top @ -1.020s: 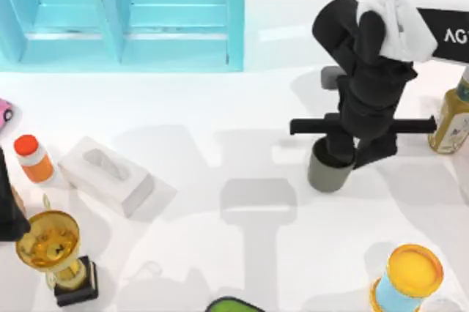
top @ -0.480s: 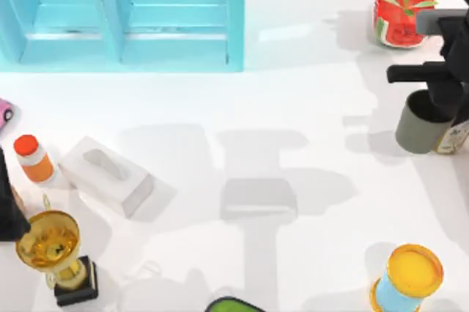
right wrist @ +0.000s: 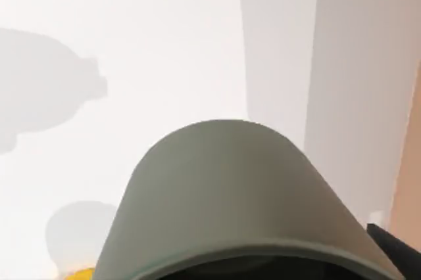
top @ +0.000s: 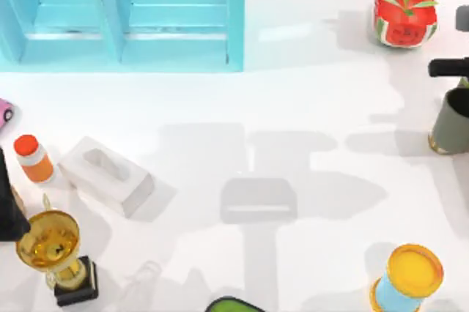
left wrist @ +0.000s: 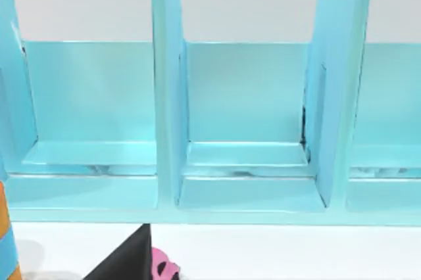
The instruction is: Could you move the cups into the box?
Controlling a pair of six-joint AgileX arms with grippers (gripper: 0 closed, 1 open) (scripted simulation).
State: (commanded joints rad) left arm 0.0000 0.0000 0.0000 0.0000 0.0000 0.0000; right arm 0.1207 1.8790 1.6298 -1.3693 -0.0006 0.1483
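Note:
One dark grey-olive cup (top: 450, 126) hangs at the table's far right edge, partly cut off by the top view's border. My right gripper (top: 459, 92) is shut on its rim, and the black cross bar (top: 447, 68) above it reaches in from the right. The same cup's outer wall (right wrist: 223, 194) sits close under the right wrist camera, above bare white table. The box is out of view. My left arm (top: 9, 209) stays parked at the left edge.
A pale blue shelf unit (top: 121, 15) with compartments stands at the back left. A watermelon pot (top: 404, 13) is at the back right and a yellow-lidded can (top: 409, 277) at the front right. On the left are a white tissue box (top: 106, 175), an orange-capped bottle (top: 33, 158) and a gold trophy (top: 53, 253).
My right gripper has carried the cup from the table's middle right out to the far right edge. Most of the right arm has left the top view.

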